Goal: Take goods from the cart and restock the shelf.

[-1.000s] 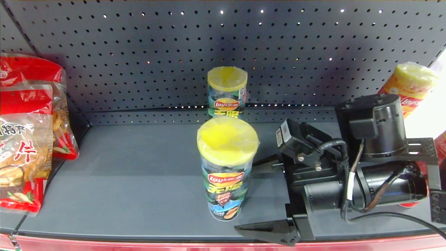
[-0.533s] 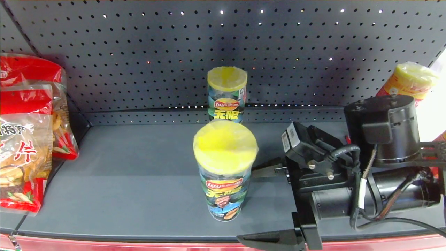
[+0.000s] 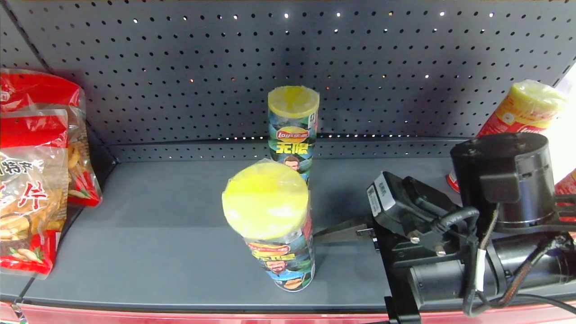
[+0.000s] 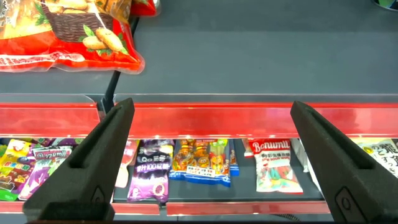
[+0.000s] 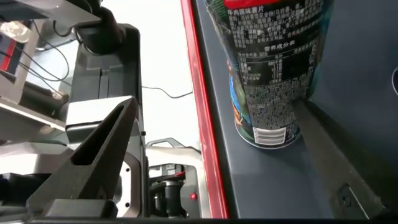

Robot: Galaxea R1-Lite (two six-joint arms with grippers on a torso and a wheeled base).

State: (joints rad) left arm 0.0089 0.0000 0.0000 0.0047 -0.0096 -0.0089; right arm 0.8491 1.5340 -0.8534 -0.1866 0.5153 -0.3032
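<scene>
Leaning can [image 3: 272, 225]: slanting toward frame left on shelf [image 3: 180, 216].
Right gripper [image 5: 214, 106]: fingers released, straddling can base.
Left gripper [image 4: 212, 106]: fingers released.

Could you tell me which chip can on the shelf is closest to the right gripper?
The front can, leaning beside the right gripper; the other dark-labelled can stands behind, the orange one far right.

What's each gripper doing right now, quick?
Left gripper: open, empty.
Right gripper: open, holding nothing; tilted chip can by one finger.
</scene>
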